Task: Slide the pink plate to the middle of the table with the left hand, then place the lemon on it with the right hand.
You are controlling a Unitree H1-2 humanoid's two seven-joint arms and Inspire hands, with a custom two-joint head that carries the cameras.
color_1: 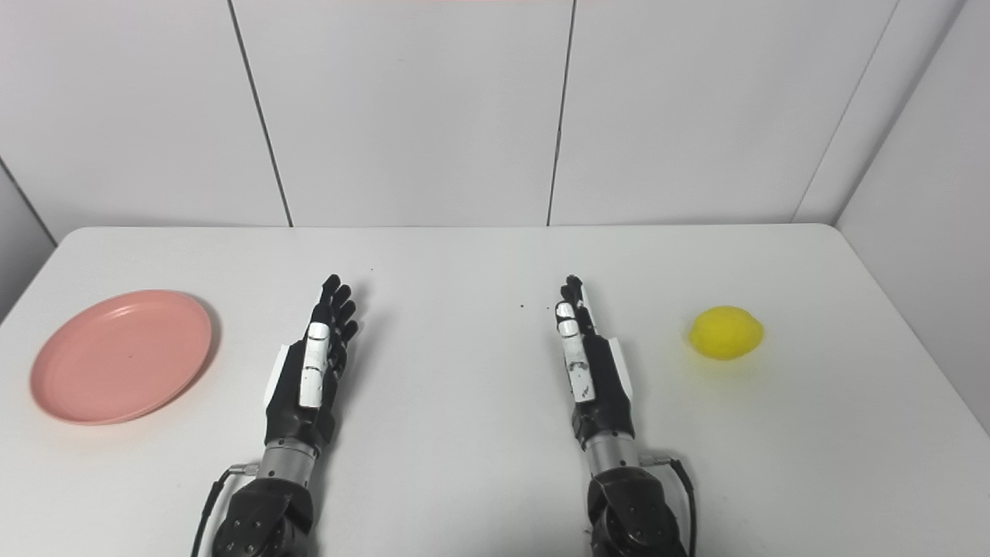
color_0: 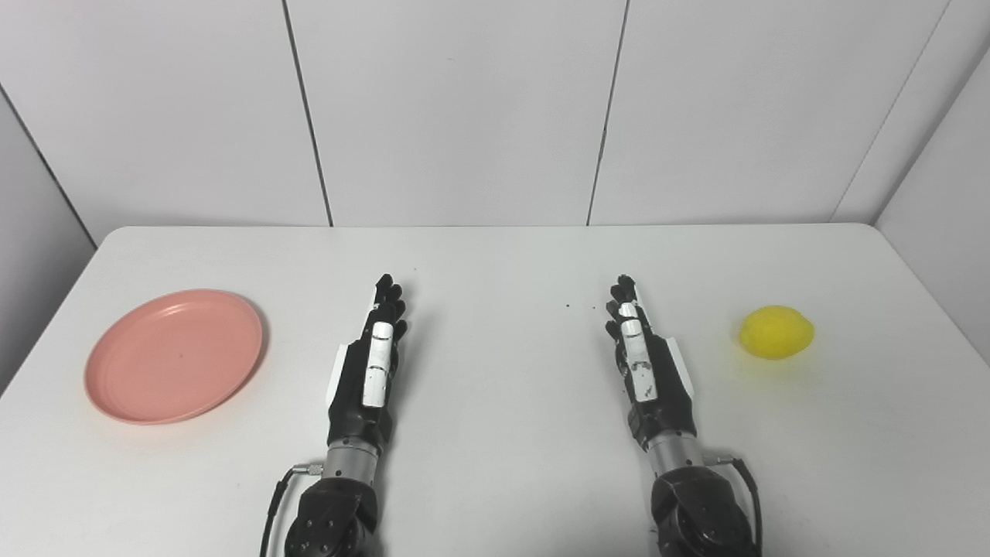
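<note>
Bright, even overhead light fills my view, sharp throughout. Soft, faint shadows fall on the white tabletop [color_0: 495, 255]. No glare or blur.

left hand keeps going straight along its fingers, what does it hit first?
Nothing that shows. The left hand points toward the far table edge and wall; the pink plate lies off to its left, outside that line. The height above the table is unclear.
</note>
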